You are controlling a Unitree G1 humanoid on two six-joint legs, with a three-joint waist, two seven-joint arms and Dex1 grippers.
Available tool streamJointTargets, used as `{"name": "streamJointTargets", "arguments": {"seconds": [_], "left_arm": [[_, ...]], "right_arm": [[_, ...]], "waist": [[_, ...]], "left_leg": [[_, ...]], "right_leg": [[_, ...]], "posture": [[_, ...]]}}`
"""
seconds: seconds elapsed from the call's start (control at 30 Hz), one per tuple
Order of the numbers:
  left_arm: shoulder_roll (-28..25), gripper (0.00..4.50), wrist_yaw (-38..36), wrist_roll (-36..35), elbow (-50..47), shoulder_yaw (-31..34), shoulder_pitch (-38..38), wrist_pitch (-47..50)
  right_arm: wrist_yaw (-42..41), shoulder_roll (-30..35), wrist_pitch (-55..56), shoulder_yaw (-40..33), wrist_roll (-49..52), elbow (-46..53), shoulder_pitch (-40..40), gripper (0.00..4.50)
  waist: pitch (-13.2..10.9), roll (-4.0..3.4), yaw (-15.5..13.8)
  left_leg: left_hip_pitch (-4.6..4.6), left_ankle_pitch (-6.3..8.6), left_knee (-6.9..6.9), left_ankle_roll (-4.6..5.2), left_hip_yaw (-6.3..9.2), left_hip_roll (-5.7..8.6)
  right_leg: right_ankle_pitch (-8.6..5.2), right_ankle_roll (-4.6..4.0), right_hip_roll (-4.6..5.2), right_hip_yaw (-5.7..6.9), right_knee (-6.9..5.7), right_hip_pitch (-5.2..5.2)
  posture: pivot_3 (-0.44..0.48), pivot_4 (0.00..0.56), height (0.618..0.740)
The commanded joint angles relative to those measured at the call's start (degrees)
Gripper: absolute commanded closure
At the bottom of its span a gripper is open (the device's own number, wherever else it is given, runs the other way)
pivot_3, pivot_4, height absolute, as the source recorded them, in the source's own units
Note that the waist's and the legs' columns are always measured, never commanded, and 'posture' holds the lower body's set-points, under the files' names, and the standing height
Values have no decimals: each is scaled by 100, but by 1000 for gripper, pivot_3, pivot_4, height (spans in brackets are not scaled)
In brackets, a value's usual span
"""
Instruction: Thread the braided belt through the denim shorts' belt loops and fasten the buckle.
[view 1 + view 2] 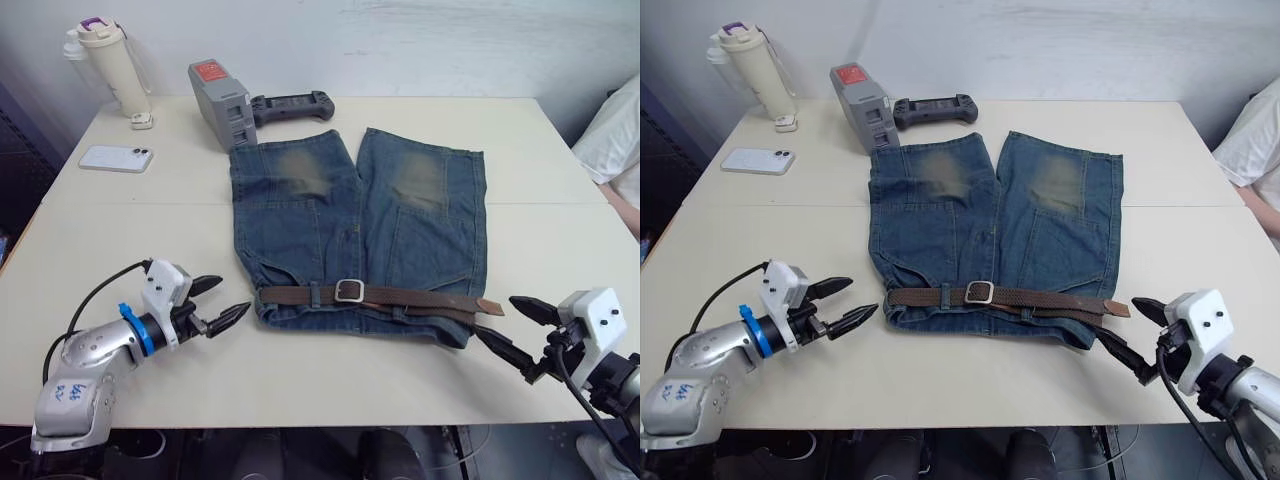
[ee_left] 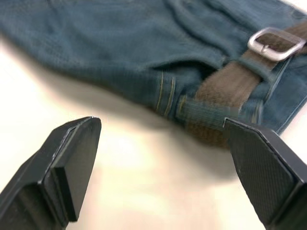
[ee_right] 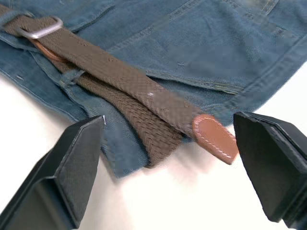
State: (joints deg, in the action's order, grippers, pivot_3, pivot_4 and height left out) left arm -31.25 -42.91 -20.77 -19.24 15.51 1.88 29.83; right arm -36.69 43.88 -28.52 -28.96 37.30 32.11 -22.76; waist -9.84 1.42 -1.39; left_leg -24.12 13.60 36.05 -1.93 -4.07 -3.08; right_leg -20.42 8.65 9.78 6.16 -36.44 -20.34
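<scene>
The denim shorts (image 1: 350, 215) lie flat in the middle of the table, waistband toward me. The braided belt (image 1: 420, 299) runs along the waistband under several belt loops (image 1: 315, 294). Its silver buckle (image 1: 348, 291) sits closed on the strap near the waistband's middle. The tan leather end (image 3: 217, 136) sticks out past the shorts' right edge. My left gripper (image 1: 218, 303) hovers open just left of the waistband, nothing between its fingers. My right gripper (image 1: 515, 328) is open beside the belt's tan tip, holding nothing.
At the table's far left stand a cream bottle (image 1: 110, 65), a white phone (image 1: 116, 158), a grey box (image 1: 220, 103) and a dark controller (image 1: 292, 104). A person's white sleeve (image 1: 615, 140) shows at the right edge.
</scene>
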Motion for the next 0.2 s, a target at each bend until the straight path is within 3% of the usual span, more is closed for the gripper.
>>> {"name": "streamJointTargets", "arguments": {"seconds": [0.03, 0.2], "left_arm": [[102, 29, -11, -3, 5, -126, 182, -407], [57, 29, -145, -155, 142, -123, 227, -525]], "right_arm": [[-76, -116, 197, -33, -130, -1, 56, 0], [-165, -227, 284, -10, -291, -63, 96, 0]], "waist": [[1, -2, -2], [7, -8, 4]], "left_leg": [[0, 0, 0, 0, -1, 0], [1, 4, 0, 1, -3, -2]], "right_leg": [[0, 0, 0, 0, 2, 0], [0, -1, -1, -1, 3, -1]], "posture": [[0, 150, 740], [0, 150, 740]]}}
